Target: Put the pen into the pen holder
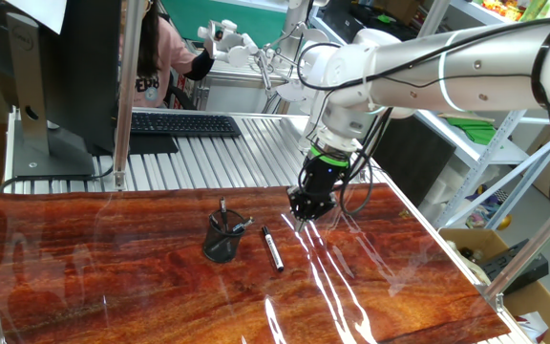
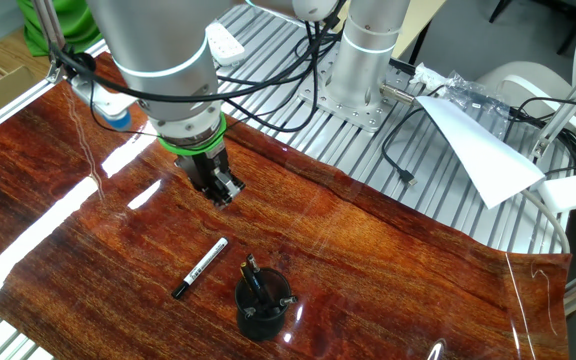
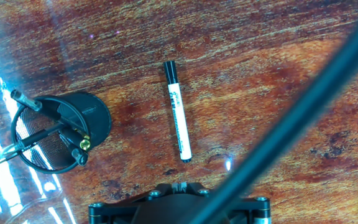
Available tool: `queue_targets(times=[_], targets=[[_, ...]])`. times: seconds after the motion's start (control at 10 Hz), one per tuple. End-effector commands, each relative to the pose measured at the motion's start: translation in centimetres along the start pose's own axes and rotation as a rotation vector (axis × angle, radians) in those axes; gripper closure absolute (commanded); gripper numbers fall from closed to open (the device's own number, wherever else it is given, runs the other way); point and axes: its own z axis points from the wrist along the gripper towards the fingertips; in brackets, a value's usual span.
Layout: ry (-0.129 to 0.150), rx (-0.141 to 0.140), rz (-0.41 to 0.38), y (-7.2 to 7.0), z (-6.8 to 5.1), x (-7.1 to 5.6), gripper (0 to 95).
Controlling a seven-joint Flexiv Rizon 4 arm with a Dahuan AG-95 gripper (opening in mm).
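The pen [image 3: 178,111] lay flat on the tabletop [image 1: 113,287], just right of the pen holder [image 3: 67,134] and apart from it. The gripper [image 1: 304,212] hung further right, fingers together and clamped on nothing. With the jaws shut, a descent would likely strike the barrel and roll it away; they would need to part first. A slanted drop might also snag on the holder's contents. Counted: one pen, one holder, about three dark pens [image 2: 258,285] already inside it.
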Motion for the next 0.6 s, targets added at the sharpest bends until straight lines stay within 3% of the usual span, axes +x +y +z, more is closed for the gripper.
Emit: queue_targets(times=[0.1,0.6], targets=[[-0.002,0.000,0.002,0.00,0.30,-0.04,76.0],[0.015,-0.001,0.007,-0.08,0.66,-0.41,76.0]])
